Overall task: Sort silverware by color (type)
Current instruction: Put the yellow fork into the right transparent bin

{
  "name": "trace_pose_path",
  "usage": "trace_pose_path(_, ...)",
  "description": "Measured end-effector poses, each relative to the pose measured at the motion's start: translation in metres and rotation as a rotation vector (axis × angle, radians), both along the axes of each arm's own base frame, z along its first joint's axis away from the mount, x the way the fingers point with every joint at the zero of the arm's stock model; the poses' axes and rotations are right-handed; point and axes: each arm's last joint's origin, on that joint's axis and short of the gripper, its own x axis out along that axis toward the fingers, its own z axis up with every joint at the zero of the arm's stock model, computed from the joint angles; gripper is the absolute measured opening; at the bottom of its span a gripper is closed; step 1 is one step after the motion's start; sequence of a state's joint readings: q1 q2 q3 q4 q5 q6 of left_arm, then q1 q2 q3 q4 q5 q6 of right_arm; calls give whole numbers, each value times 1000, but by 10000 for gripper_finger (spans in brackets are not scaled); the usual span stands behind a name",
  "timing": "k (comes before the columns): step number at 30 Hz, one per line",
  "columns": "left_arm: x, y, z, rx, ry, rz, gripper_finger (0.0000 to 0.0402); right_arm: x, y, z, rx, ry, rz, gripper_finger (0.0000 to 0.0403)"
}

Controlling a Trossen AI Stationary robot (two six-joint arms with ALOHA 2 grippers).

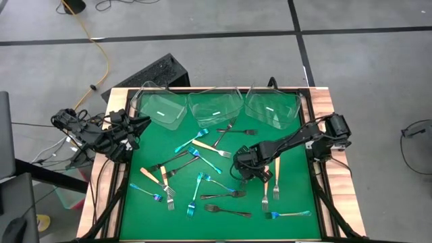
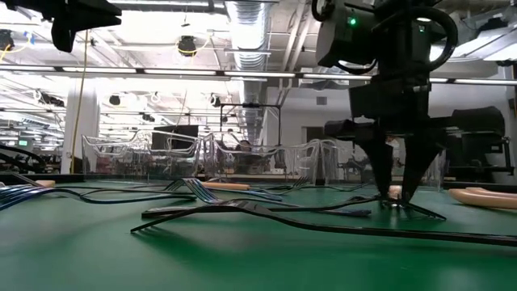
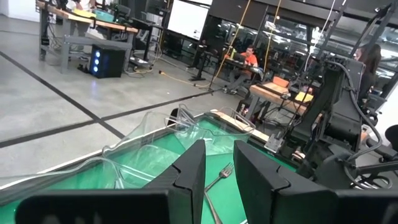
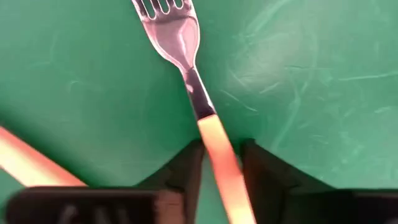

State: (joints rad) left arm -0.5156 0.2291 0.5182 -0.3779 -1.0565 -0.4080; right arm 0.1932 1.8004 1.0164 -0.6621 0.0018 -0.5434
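Your right end effector (image 4: 219, 163) is low on the green surface (image 1: 297, 196), right of the middle. Its two fingers (image 4: 185, 168) stand narrow on both sides of the tan handle of one fork (image 4: 186, 56). The handle passes between them and they look to touch it, so it seems to be gripped. This fork lies flat on the green, with the silver tines pointing away from the fingers. In the low view the same end effector (image 2: 400, 198) has its tips down at the level of the surface.

Your left end effector (image 1: 138, 128) waits above the left edge of the surface, near the back corner. Its fingers (image 3: 193, 174) are narrow, with only a small gap, and nothing is between them.

The other forks lie scattered over the green, mostly in the middle and the front part. You can see a blue one (image 1: 291, 214) near the front right, a dark one (image 1: 226, 210) in front of the middle, and a tan one (image 1: 150, 175) on the left side. Another tan one (image 1: 277, 174) lies just beside the right end effector.

Three clear tubs stand in a row along the back edge: left (image 1: 162, 104), middle (image 1: 214, 106) and right (image 1: 270, 104). I cannot tell if any fork is inside them.
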Motion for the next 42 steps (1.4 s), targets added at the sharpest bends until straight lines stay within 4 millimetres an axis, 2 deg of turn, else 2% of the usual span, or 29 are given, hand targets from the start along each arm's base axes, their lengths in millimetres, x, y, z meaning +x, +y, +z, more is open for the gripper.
trace_pose_path(4,0,0,0,0,0,1,69,0,-1,0,2,5,-15,65)
trace_pose_path(10,0,0,0,0,0,1,69,0,-4,0,15,5,-104,65)
trace_pose_path(13,0,0,0,0,-1,1,69,1,-6,6,33,-25,-169,65)
trace_pose_path(17,0,0,0,0,-1,1,69,0,-14,20,63,-89,-271,65)
trace_pose_path(20,0,0,0,0,-1,1,69,-3,-26,42,89,-161,-349,65)
trace_pose_path(26,0,0,0,-1,-1,0,69,-14,-56,82,106,-312,-494,65)
trace_pose_path(34,0,0,0,1,1,1,69,-53,-115,133,-42,-514,-798,65)
trace_pose_path(38,0,0,0,1,3,1,69,-76,-145,144,-158,-544,-955,65)
trace_pose_path(42,0,0,-2,-11,3,2,69,-96,-172,148,-242,-527,-1098,65)
